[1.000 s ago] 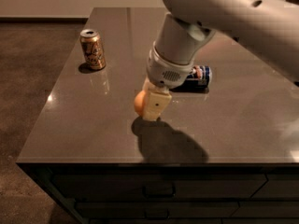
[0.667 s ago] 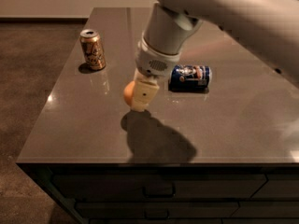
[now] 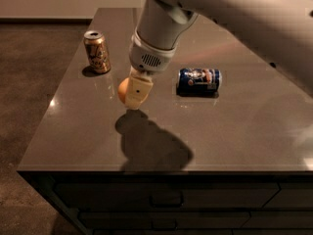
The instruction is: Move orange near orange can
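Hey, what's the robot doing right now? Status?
Gripper shut on orange, above counter. Orange can upright, apart, left rear. Blue can lying right, off that path.

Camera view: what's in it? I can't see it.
The gripper holds the orange just over a dark table. It is between the upright orange can and a blue can lying on its side.

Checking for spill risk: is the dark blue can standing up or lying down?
Lying on its side: the dark blue can rests lengthwise on the grey tabletop. The tool, gripping the round orange fruit, hovers nearby.
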Tool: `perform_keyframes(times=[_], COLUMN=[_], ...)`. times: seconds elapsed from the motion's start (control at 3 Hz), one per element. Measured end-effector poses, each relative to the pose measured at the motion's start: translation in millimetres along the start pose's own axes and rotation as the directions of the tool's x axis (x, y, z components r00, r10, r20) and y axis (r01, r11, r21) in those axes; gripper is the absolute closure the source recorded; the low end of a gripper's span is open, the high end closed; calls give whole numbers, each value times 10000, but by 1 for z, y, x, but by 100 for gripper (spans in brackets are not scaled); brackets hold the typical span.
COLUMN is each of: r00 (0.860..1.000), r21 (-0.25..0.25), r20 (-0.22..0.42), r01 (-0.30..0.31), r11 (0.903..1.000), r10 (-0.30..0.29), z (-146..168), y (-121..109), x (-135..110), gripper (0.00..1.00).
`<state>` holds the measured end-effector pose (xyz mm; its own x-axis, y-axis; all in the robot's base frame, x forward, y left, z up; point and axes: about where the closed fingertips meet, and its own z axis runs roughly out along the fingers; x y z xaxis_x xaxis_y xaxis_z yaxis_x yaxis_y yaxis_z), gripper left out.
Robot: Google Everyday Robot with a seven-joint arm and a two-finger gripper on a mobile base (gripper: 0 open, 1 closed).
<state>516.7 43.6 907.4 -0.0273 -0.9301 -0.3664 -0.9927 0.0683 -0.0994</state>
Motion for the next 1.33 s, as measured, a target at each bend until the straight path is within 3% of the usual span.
perform_keyframes(times=[0.33, 1.33], r00=[9999, 9893], r21=[113, 896], r20=[-16, -199], r01=[-152, -1423], r11=[9998, 9858], r10=[153, 1446], z=[3, 36], y=[-9, -102], x=[-4, -40], gripper=[100, 100])
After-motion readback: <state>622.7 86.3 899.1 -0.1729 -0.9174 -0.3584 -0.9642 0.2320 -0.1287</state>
